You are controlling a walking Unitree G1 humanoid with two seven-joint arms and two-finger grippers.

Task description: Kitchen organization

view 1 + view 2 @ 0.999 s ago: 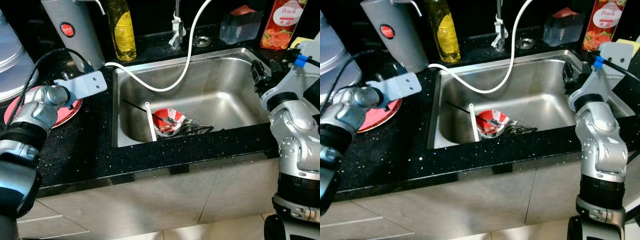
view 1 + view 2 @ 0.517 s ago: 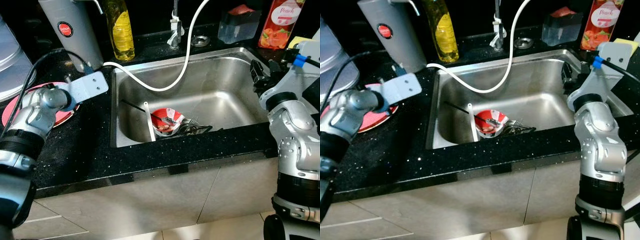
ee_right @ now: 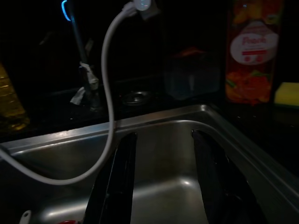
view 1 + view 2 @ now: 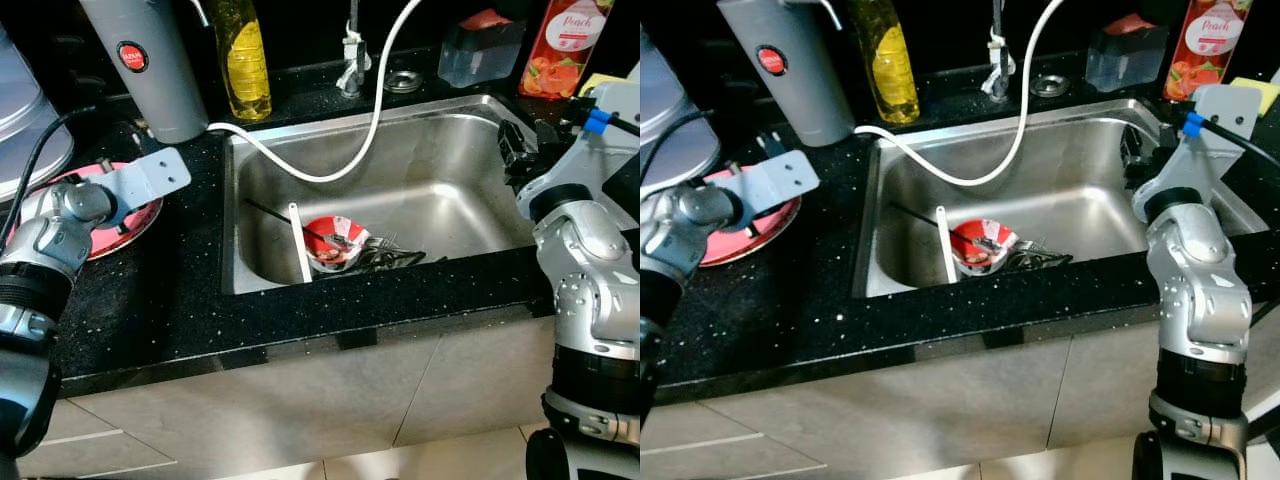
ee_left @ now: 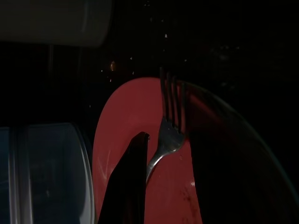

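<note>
Right now your left gripper [image 5: 140,154] hangs over the red plate [image 4: 130,215] on the counter, open and empty, with a fork [image 5: 167,126] lying on the plate. Your right gripper [image 3: 163,186] waits spread wide and empty above the sink [image 4: 450,200], where the bowl [image 4: 335,243] sits.

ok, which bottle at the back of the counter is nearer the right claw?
The red peach-label bottle, at the sink's back right corner, just beyond the right claw. The yellow bottle stands at the sink's back left corner.
</note>
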